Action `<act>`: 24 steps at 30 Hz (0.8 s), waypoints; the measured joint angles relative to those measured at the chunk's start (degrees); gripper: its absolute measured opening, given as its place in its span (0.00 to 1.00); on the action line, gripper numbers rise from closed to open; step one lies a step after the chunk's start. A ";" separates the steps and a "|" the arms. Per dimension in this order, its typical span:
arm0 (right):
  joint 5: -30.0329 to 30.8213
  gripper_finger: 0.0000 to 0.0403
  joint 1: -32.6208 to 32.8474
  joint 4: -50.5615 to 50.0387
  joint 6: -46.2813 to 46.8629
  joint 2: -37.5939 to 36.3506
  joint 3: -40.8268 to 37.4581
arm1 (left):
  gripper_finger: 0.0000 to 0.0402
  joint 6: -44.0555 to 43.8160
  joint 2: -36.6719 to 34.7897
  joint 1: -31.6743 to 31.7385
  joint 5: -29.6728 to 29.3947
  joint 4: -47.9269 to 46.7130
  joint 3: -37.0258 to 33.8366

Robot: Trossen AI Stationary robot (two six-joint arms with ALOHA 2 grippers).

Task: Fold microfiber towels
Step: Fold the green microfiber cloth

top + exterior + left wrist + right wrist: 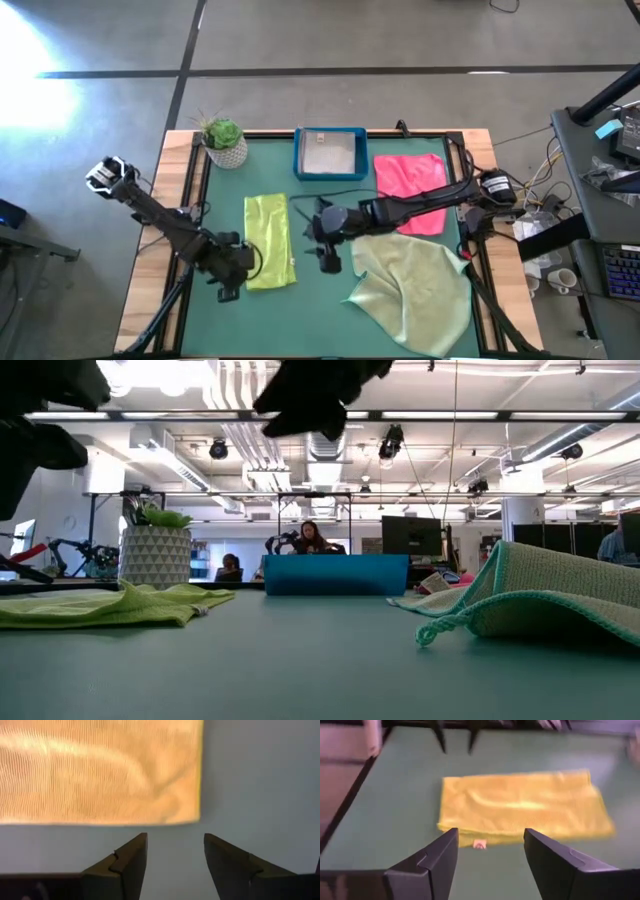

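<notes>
Lime green towel [270, 241] folded into a long narrow strip, flat on the green tabletop [310, 310], lying between the 2 hands. Just beside its near corner: left hand [229, 283], fingers [131, 862] spread apart, nothing between them, towel edge just ahead of the tips in the left wrist view. On the towel's other long side, near but apart: right hand [329, 256], fingers [437, 865] parted wide, holding nothing, raised over bare tabletop; in the right wrist view, the folded strip [525, 810] spread ahead of the tips with a small tag at its closest edge.

Directly beside the right hand, on the side away from the lime towel: larger pale sage green towel [415, 290], rumpled, 1 corner turned up, reaching toward the tabletop's near edge; in the low view, its folded-over hem [520, 600] lifted off the surface. Under the right arm, beyond the sage cloth: hot pink towel [408, 177], lying flat.

Farther off at the back edge: blue rectangular tray [330, 152] with a light grey cloth inside, and a white patterned pot with a small green plant [224, 142] at the back left corner.
</notes>
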 joint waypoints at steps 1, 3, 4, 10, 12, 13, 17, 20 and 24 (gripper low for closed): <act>-0.02 0.53 0.53 1.04 -3.07 0.17 0.00 | 0.45 -1.10 0.30 -0.88 -1.44 0.98 0.00; -0.01 0.53 1.41 3.35 -7.49 0.61 0.00 | 0.45 -3.30 0.91 -2.78 -3.88 1.82 0.00; -0.07 0.53 1.81 4.22 -8.93 0.94 0.00 | 0.45 -4.41 1.30 -3.74 -5.14 1.82 0.00; -0.01 0.53 2.69 6.87 -13.74 4.94 0.00 | 0.45 -6.96 5.97 -7.05 -8.40 4.02 0.00; 0.00 0.53 2.84 6.95 -14.22 6.32 0.00 | 0.45 -6.41 8.00 -7.24 -8.57 4.90 0.00; -0.08 0.53 2.84 7.26 -14.68 7.01 0.00 | 0.45 -5.63 8.96 -7.27 -8.58 5.30 0.00; -2.73 0.53 2.86 8.36 -15.77 9.13 0.00 | 0.45 -2.85 12.19 -7.24 -8.68 6.75 0.00; -3.52 0.53 2.86 9.97 -15.99 10.29 -0.02 | 0.45 -2.21 13.88 -7.24 -8.64 8.01 0.00; -6.90 0.53 2.84 13.93 -15.99 12.28 0.00 | 0.45 -1.73 15.44 -7.24 -8.62 10.69 0.00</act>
